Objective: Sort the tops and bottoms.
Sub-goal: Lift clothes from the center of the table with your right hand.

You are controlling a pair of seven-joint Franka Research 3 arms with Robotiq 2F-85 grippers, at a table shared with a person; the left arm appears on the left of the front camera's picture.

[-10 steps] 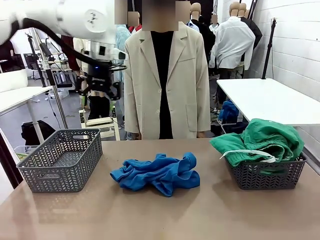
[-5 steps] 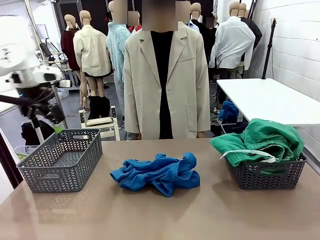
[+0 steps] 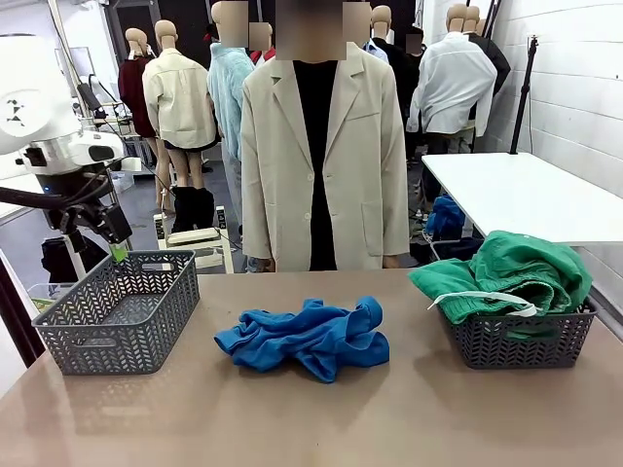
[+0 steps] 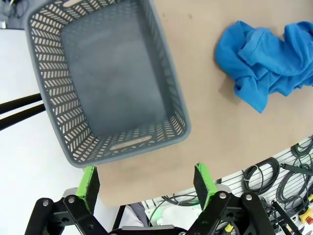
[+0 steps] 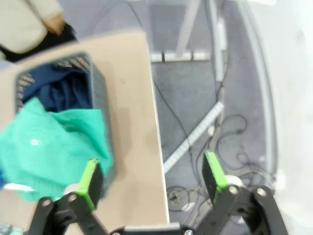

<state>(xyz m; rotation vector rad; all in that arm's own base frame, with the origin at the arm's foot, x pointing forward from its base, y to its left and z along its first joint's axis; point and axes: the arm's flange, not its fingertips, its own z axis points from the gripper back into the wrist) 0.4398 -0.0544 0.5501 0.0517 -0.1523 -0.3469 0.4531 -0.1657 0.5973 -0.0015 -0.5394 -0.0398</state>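
Note:
The top, a crumpled royal-blue garment (image 3: 307,337), lies on the table's middle, also seen in the left wrist view (image 4: 266,56). The bottoms are in the right grey basket (image 3: 516,341): an emerald green garment (image 3: 511,268) with a white drawstring heaps over its rim, and a dark navy garment (image 5: 56,90) lies under the green one (image 5: 51,144). My left gripper (image 3: 105,243) hangs open above the far left corner of the left basket (image 3: 122,326), which is empty (image 4: 51,100); its pads (image 4: 203,178) hold nothing. My right gripper (image 5: 151,175) is open high above the table's right edge.
A person in a beige coat (image 3: 326,146) stands at the far side of the brown table (image 3: 311,418). A white table (image 3: 531,195) stands behind on the right. Cables lie on the floor (image 5: 220,122) beside the table's right edge.
My left arm has swung from above the table's left middle out to the left edge, above the left basket, and lowered slightly. The garments and baskets have not moved.

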